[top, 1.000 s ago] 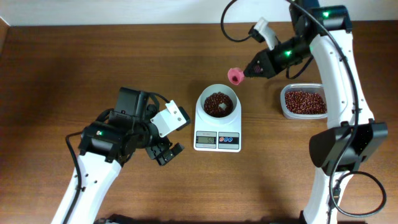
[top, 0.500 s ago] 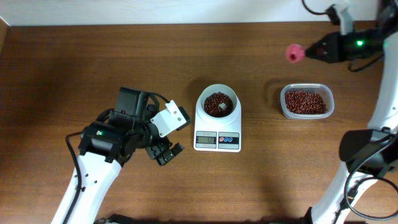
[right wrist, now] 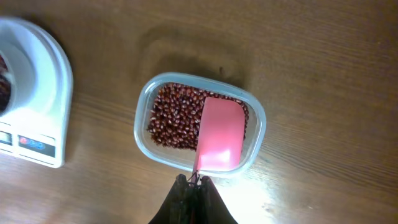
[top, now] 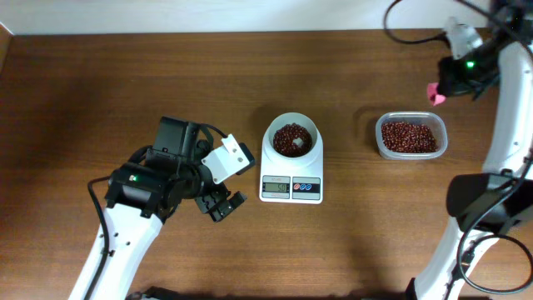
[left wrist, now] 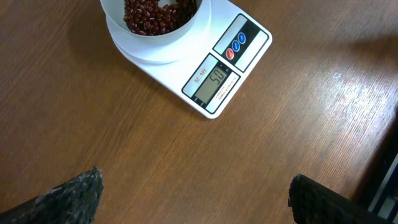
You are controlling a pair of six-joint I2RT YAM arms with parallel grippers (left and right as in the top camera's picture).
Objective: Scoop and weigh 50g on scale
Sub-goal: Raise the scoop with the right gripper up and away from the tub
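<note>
Sitting near the middle of the table, the small white rectangular digital kitchen scale (top: 291, 171) has its grey display and red and blue buttons toward the robot. The round white bowl (top: 292, 139) on its platform is partly filled with dark red beans (top: 291, 137). In the left wrist view the display (left wrist: 214, 79) shows digits that look like a five and a zero.

Surface: brown wood-grain table (top: 100, 83), matte, with a soft glare patch in the right wrist view. A pale strip of wall (top: 166, 17) runs along the far edge.

To the scale's right, apart from it, sits a clear rounded-rectangular plastic tub (top: 379, 137), holding more red beans.

Right gripper (top: 448, 82): up beyond the tub's far right corner, jaws closed tight on the handle of a pink plastic scoop (top: 435, 92). From the right wrist camera the scoop (right wrist: 221, 134) hangs over the tub (right wrist: 260, 127), its blade covering the right half of the beans. It does not touch them.

Left gripper (top: 221, 204): left of the scale, well apart from it, jaws spread fully wide and holding nothing. Its two dark fingertips (left wrist: 74, 193) frame bare wood, with the scale (left wrist: 205, 68) ahead of them.
</note>
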